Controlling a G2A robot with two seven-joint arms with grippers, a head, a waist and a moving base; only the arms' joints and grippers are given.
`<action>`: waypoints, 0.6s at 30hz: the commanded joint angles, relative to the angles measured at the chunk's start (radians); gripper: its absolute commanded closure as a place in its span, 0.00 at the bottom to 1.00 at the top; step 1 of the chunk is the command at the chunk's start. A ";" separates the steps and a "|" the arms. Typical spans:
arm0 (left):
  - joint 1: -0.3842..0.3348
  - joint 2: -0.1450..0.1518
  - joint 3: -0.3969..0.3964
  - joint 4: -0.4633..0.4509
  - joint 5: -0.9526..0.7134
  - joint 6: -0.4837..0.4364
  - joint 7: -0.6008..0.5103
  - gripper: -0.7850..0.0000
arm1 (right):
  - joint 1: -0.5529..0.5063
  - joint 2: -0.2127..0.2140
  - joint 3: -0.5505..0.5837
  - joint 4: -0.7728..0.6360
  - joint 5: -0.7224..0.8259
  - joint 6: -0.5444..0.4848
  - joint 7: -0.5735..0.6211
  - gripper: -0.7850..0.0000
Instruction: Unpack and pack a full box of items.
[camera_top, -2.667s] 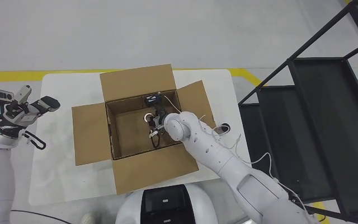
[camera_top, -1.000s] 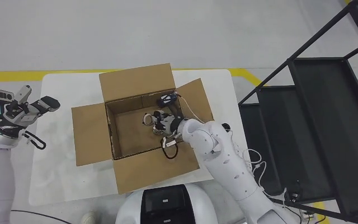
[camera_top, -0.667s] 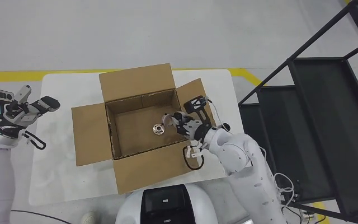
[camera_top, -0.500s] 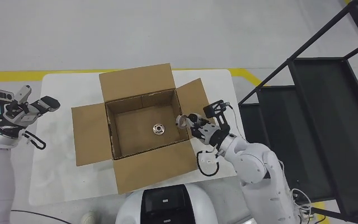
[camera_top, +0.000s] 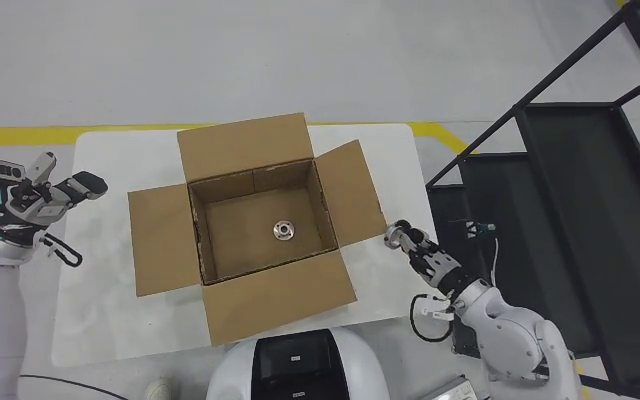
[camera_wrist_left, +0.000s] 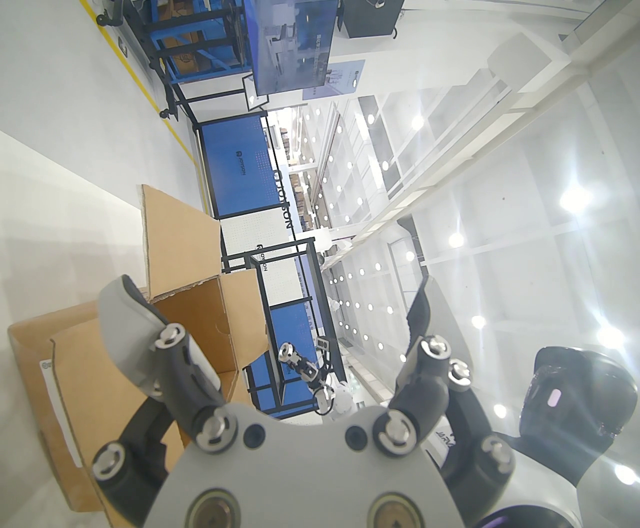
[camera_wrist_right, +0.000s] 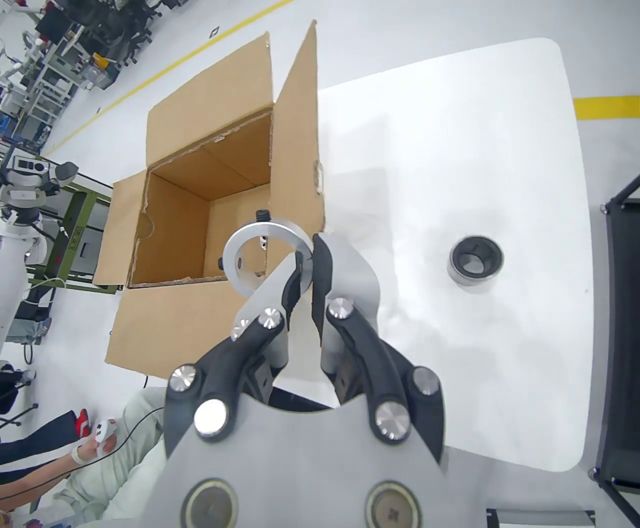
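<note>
The cardboard box (camera_top: 160, 235) stands open in the middle of the white table (camera_top: 110, 160), flaps spread. A small round metal part (camera_top: 282, 230) lies on its floor. My right gripper (camera_top: 398, 238) is over the table just right of the box's right flap, shut on a silver metal ring (camera_wrist_right: 265, 240) at its fingertips (camera_wrist_right: 320, 265). A black and silver bearing (camera_wrist_right: 476, 260) sits on the table close by, with the box (camera_wrist_right: 200, 200) beyond it. My left gripper (camera_wrist_left: 270, 310) is off the table's left edge, open and holding nothing.
A black metal stair frame (camera_top: 540, 200) stands close to the table's right edge, beside my right arm. Yellow floor tape (camera_top: 40, 133) runs behind the table. Bare tabletop lies left of the box and around the bearing.
My right gripper rose out of the box with the silver ring and swung right, ending over the table beside the right flap. The left arm kept still.
</note>
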 joint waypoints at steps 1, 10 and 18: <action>0.000 0.000 0.000 0.000 0.000 0.000 0.000 0.00 | -0.016 0.002 0.008 0.019 0.004 0.000 0.003 1.00; 0.000 0.000 0.000 0.000 0.000 0.000 0.000 0.00 | 0.055 0.013 -0.031 0.180 -0.034 0.070 0.097 1.00; 0.000 0.000 0.000 0.000 0.000 0.000 0.000 0.00 | 0.235 0.022 -0.130 0.397 -0.125 0.169 0.186 1.00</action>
